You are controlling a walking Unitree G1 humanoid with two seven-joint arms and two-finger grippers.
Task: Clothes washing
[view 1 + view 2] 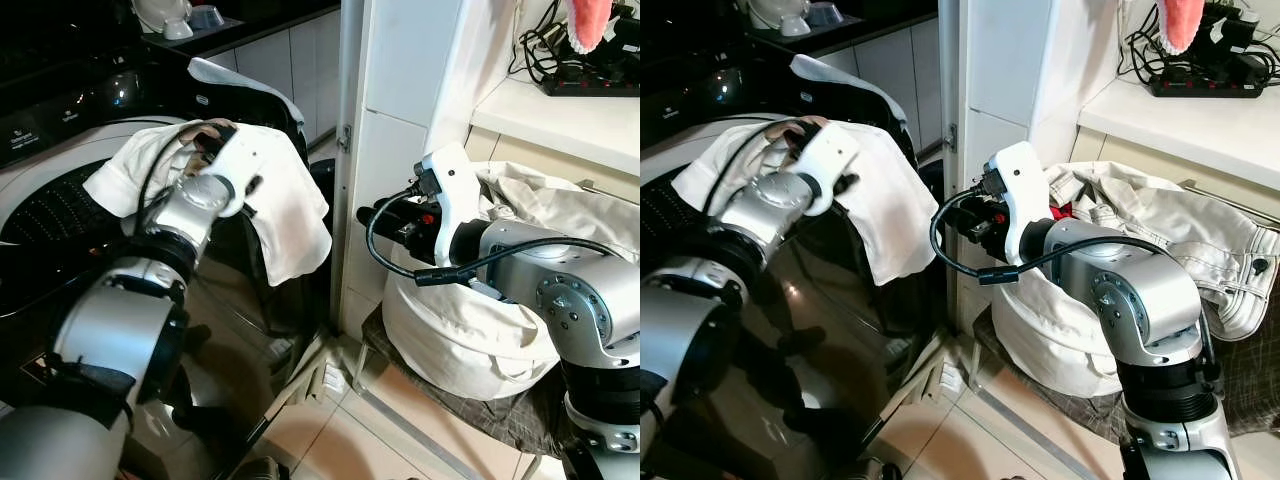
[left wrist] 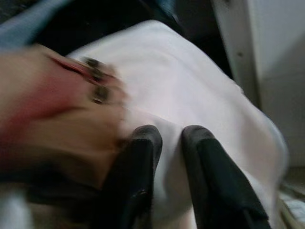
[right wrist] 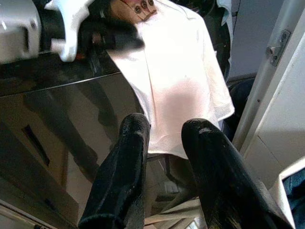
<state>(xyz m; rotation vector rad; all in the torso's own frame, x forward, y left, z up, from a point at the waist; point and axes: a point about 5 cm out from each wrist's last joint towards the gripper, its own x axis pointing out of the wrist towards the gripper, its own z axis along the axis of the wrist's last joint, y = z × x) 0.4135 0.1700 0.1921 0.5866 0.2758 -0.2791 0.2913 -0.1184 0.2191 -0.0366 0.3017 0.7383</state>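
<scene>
White shirt (image 1: 285, 195) draped over dark washer (image 1: 60, 190) (glossy front), tiled floor (image 1: 330, 430)

From my seat the white shirt (image 1: 290, 200) reads as soft matt woven cloth, with a tan collar patch. The washing machine (image 1: 770, 330) front is dark and mirror-glossy, throwing reflections. Both arms are brushed silver metal with smooth white plastic covers. The right end effector (image 3: 164, 129) has matt black rubbery fingers (image 3: 124, 167), a bit scuffed. The laundry bag (image 1: 470, 340) looks like thick off-white canvas, creased. Floor tiles (image 1: 330, 430) are pale and slightly shiny.
</scene>
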